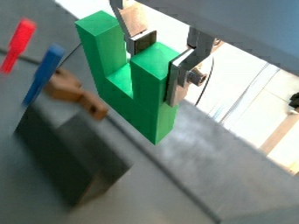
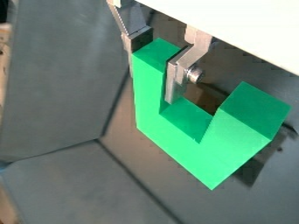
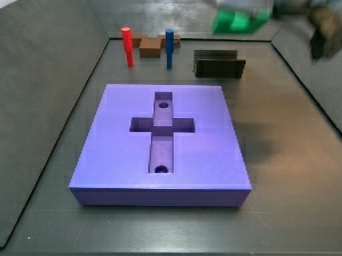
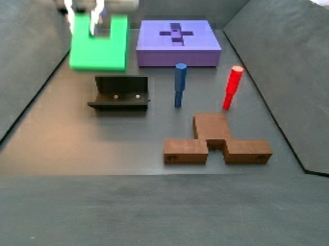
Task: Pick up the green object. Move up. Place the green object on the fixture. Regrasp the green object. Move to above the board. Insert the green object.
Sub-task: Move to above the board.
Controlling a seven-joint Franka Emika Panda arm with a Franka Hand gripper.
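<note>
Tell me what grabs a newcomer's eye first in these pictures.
The bright green U-shaped block stands out first, held in the air by the tool, whose silver fingers clamp one of its arms. Next comes the large lavender-purple board with its cross-shaped recess, lying flat on the dark floor.

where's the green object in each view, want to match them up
Wrist view: green object, centre, one arm in the gripper.
Wrist view, centre, clamped.
Side view, top edge, blurred.
Side view, upper left.
Shared landmark: fixture, in both side views.
</note>
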